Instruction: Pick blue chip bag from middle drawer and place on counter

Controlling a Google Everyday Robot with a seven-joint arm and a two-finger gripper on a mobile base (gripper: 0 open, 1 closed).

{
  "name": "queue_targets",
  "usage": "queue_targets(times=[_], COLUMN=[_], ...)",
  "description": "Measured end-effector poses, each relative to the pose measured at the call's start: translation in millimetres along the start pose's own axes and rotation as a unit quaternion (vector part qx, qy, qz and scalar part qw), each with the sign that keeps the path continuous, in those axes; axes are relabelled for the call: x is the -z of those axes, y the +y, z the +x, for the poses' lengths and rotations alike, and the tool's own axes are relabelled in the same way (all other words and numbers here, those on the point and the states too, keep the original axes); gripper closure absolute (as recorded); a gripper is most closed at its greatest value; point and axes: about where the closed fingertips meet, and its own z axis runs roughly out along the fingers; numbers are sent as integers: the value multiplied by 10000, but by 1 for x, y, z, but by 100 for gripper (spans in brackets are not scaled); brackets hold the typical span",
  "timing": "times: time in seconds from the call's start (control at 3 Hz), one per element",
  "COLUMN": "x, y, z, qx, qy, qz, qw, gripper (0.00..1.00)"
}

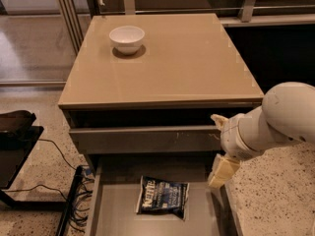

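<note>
The blue chip bag (163, 196), dark navy with white lettering, lies flat on the floor of the pulled-out middle drawer (118, 215). My gripper (217, 146) hangs at the drawer's right side, above and to the right of the bag and apart from it. Its two cream fingers (222, 171) stand spread, with nothing between them. The lower finger is over the drawer's right wall. The glossy beige counter (172, 63) tops the cabinet above.
A white bowl (127, 37) stands on the counter's back left. A drawer with a scratched front panel (142, 139) sits slightly pulled out just above the open drawer. Cables (74, 191) and a black stand (15, 141) lie on the speckled floor at left.
</note>
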Motion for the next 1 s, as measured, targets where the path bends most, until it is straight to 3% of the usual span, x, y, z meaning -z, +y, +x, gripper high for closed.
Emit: queue_targets(times=[0.33,1.0], x=[-43,-171], y=[14,67], z=[4,42], qx=[-85,-455], qy=[-57,-390], qz=[-395,-1071], qw=[9992,9924], gripper=[0,0])
